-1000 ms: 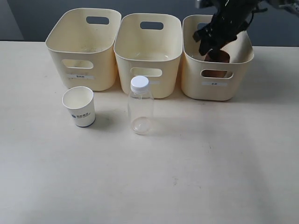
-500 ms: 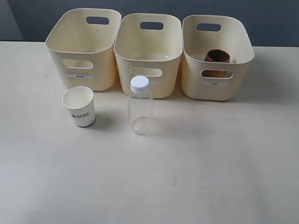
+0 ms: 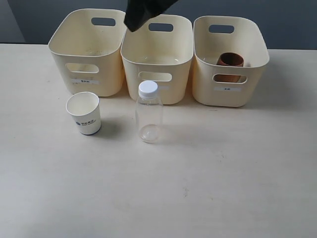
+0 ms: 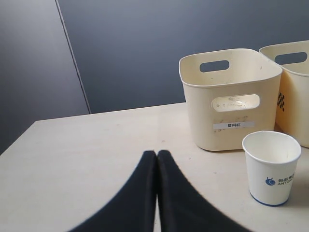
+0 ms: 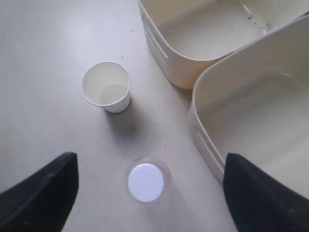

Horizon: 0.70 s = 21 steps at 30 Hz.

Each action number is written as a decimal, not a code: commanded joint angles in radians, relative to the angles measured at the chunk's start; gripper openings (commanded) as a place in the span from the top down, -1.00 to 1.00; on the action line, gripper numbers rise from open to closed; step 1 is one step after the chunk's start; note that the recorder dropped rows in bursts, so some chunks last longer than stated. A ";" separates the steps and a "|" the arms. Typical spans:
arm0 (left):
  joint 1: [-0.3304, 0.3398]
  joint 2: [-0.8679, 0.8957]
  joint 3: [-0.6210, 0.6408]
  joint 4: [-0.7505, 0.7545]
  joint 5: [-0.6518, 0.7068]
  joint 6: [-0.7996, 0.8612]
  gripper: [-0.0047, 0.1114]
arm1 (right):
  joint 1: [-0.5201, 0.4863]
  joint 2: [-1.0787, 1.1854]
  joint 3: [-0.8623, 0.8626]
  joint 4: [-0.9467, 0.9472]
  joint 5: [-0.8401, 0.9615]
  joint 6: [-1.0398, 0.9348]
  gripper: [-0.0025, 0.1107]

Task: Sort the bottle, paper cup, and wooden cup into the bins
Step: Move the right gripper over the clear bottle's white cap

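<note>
bottle [image 3: 148,112]: clear plastic, white cap | wooden cup [image 3: 230,63]: reddish, rounded | left fingers [image 4: 157,166] pressed together | right fingers [image 5: 248,188] spread

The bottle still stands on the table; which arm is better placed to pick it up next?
Probably the right. Its open gripper hangs above the bottle, whose white cap sits between the fingers in the right wrist view. The left gripper is shut, low beside the paper cup.

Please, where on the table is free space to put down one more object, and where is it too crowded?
Free: the wide table area in front of the paper cup and bottle, and right of the bottle, before the bin holding the wooden cup. Crowded: the strip between cup, bottle and the bins.
</note>
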 commanded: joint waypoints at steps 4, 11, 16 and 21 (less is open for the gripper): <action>0.000 -0.005 0.002 0.000 -0.007 -0.001 0.92 | 0.035 0.028 0.006 -0.035 -0.004 0.023 -0.43; 0.000 -0.005 0.002 0.000 -0.007 -0.001 0.92 | 0.043 0.073 0.023 -0.032 -0.004 0.083 -0.43; 0.000 -0.005 0.002 0.000 -0.007 -0.001 0.92 | 0.043 0.112 0.023 -0.053 -0.004 0.101 -0.43; 0.000 -0.005 0.002 0.000 -0.007 -0.001 0.92 | 0.043 0.142 0.023 -0.073 -0.004 0.105 -0.43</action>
